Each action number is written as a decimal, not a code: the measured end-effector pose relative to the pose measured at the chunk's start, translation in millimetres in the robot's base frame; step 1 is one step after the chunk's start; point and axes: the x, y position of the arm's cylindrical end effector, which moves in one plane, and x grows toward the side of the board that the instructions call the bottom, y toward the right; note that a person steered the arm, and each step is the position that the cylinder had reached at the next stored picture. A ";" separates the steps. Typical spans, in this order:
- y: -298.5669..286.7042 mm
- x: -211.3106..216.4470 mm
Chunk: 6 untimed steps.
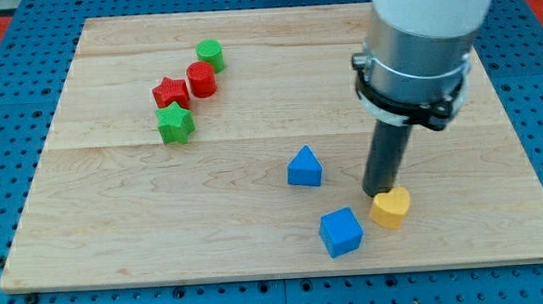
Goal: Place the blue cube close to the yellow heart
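Observation:
The blue cube lies near the board's bottom edge, right of centre. The yellow heart lies just to its right and slightly higher, a small gap between them. My tip stands at the heart's upper left edge, touching or nearly touching it, and a little above and right of the cube.
A blue triangular block lies up and left of the cube. At the upper left is a cluster: a green cylinder, a red cylinder, a red star and a green star. The wooden board sits on a blue pegboard.

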 end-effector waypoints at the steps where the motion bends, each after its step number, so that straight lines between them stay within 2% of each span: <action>1: -83.4 -29.3; 2: -115.4 10.2; 3: -114.7 54.2; 4: -49.9 49.2; 5: -33.1 33.4; 6: -47.4 33.4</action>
